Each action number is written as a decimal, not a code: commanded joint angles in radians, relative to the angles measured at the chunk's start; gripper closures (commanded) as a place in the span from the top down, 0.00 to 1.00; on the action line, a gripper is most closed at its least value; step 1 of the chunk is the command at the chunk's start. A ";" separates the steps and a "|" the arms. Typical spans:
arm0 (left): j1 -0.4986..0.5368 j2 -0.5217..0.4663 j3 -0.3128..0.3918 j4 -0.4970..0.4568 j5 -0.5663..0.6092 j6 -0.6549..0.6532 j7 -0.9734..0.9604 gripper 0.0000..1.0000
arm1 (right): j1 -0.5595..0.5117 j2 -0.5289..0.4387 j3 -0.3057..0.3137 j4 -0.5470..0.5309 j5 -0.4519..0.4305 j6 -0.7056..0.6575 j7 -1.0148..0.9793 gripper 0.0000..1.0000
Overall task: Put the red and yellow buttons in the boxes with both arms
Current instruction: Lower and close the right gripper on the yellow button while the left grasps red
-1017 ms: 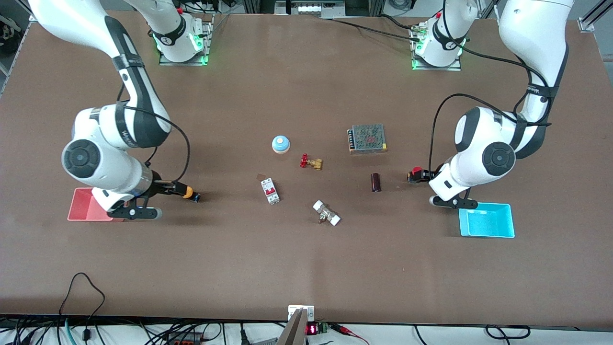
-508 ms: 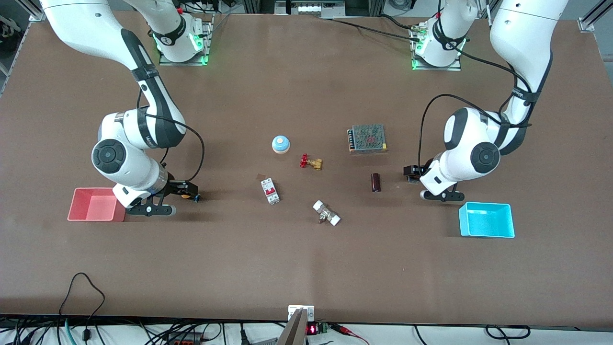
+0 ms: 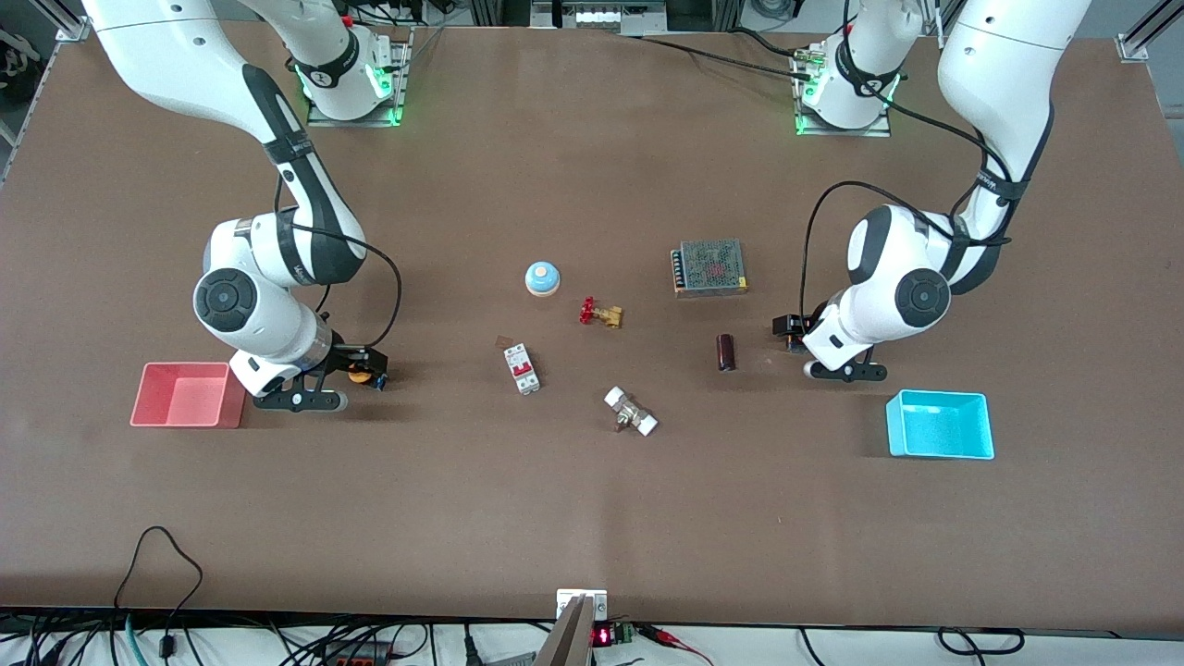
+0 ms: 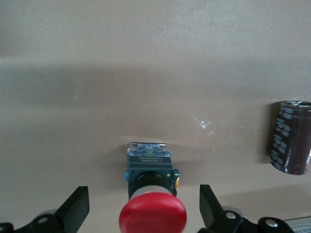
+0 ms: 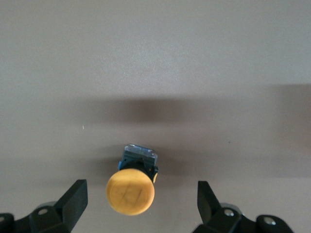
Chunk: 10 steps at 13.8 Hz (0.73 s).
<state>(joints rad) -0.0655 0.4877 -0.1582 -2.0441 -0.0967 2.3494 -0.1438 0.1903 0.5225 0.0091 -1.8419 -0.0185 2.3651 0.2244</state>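
Front view evenly bright under overhead light; counter shows a pale sheen near its middle. Soft shadows lie beside both arms. Wrist views are dimmer, slightly soft, with broad shadow bands and 1 small glare speck in the left wrist view.

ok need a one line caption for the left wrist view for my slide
Left gripper with open jaws straddling the red button lying on the table, a dark capacitor nearby.
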 commanded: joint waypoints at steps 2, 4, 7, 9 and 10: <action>0.003 0.015 -0.015 -0.004 -0.018 0.036 0.000 0.96 | 0.003 0.016 -0.001 0.001 -0.014 0.028 0.003 1.00; 0.003 0.015 -0.020 -0.002 -0.017 0.036 0.003 0.78 | 0.003 0.025 -0.001 0.001 -0.014 0.045 0.004 1.00; 0.001 0.014 -0.020 -0.002 -0.014 0.036 0.006 0.53 | 0.011 0.033 -0.001 0.001 -0.014 0.048 0.006 0.89; 0.001 0.012 -0.020 -0.002 -0.014 0.036 0.004 0.39 | 0.011 0.033 -0.001 0.001 -0.014 0.048 0.006 0.76; 0.001 0.009 -0.020 -0.002 -0.014 0.036 0.010 0.33 | 0.011 0.033 -0.001 0.003 -0.014 0.048 0.003 0.72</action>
<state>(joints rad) -0.0655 0.5054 -0.1739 -2.0436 -0.0967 2.3769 -0.1440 0.1950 0.5550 0.0097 -1.8419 -0.0188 2.4032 0.2243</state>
